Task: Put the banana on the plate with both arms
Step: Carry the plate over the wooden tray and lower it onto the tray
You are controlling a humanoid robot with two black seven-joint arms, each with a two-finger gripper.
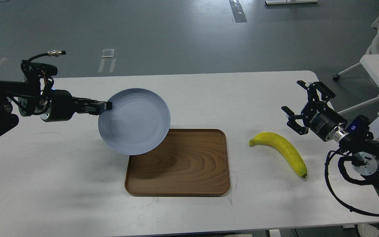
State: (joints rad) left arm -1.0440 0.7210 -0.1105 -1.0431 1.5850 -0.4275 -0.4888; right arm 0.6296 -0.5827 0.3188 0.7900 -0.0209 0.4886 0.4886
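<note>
So far only half is done: the left gripper [105,107] pinches the round pale blue-grey plate [134,121] aloft at the brown wooden tray's [183,164] ten o'clock, while the curved yellow banana [280,152] lies untouched on the white table [209,89] at seven o'clock of the wide-open, empty right gripper [295,104].

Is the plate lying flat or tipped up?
Tipped up: the plate hangs tilted over the tray, face toward the camera, its rim clamped by the left pincer.

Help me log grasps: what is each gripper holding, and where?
Left gripper pinches the plate at its left rim. Right gripper is open, holding nothing.
</note>
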